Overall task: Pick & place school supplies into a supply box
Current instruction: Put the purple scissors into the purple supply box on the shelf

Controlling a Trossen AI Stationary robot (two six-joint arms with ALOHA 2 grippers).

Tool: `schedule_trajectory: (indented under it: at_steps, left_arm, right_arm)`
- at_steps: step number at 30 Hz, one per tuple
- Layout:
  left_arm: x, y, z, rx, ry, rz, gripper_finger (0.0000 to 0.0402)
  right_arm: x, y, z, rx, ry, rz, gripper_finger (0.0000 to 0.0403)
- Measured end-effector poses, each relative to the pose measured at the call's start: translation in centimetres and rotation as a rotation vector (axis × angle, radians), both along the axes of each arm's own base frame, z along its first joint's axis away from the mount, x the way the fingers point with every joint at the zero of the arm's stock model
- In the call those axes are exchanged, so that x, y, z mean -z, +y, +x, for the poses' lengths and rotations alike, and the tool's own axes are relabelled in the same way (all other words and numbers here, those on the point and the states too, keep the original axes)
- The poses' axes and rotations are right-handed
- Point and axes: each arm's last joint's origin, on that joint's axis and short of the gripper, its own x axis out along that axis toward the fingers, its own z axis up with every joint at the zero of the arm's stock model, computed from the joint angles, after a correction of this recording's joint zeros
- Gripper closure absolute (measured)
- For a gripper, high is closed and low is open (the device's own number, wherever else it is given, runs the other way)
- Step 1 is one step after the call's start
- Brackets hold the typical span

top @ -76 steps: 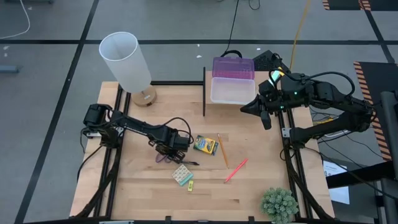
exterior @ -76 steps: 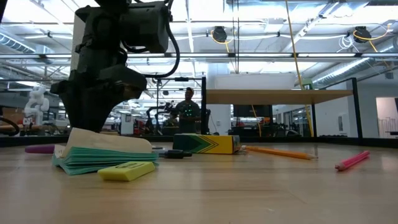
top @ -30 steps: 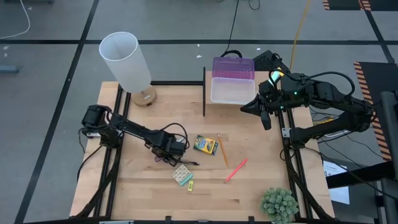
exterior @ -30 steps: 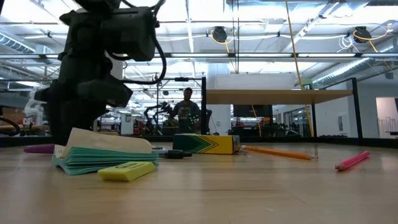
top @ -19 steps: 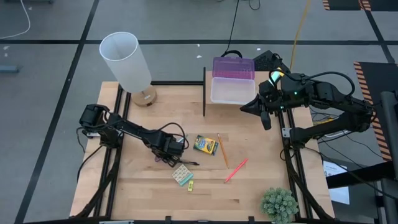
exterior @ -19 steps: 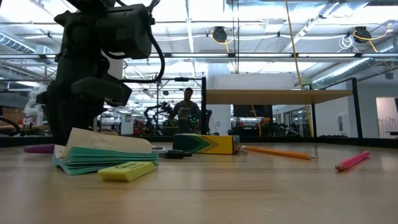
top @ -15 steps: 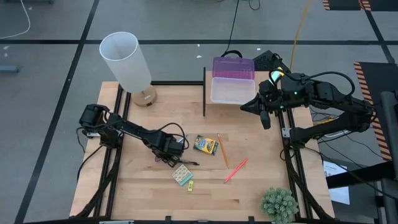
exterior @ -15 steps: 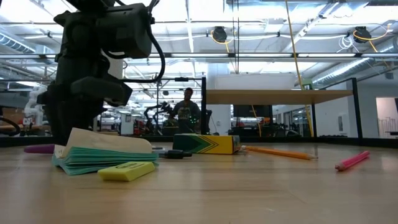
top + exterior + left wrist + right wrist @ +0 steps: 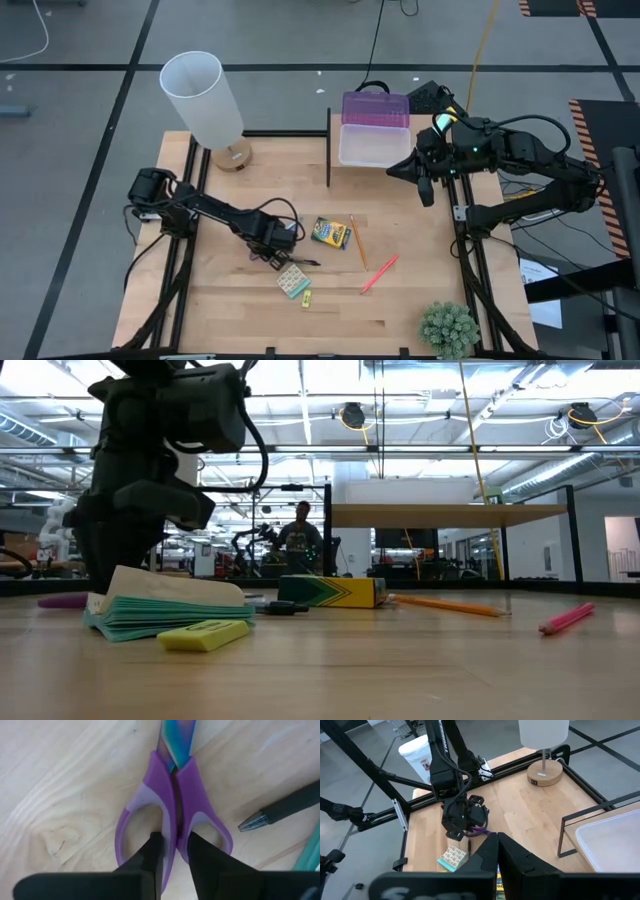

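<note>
- Far left of table (image 9: 215, 305): white lamp shade (image 9: 203, 98), not a task thing.
- Left gripper (image 9: 266, 250) low over the scissors (image 9: 172, 815); fingers (image 9: 152, 855) nearly closed, pinching the central bridge between the two purple loops. Scissors flat on the wood, long axis running straight away from the gripper, blades at the far end. Black pen (image 9: 280, 807) just beside, clear of the fingers.
- Nearby: eraser block (image 9: 293, 281), crayon box (image 9: 329, 233), orange pencil (image 9: 357, 241), pink pen (image 9: 379, 273), all loose on the table.
- Supply box (image 9: 374, 142) at the back edge, well apart from the scissors; left arm nearer the scissors.
- Right gripper (image 9: 428, 190) hovers beside the box, fingers close together, holding nothing.
</note>
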Motion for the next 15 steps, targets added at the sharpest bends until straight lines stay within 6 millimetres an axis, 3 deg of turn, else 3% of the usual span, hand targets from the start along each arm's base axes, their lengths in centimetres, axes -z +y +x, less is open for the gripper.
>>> schedule_trajectory:
  at_steps: [15]
  left_arm:
    - [-2.5,-0.2,1.2,0.060,0.032,0.012,0.0331]
  right_arm:
    - [0.0,0.0,0.0,0.000,0.000,0.001,0.0403]
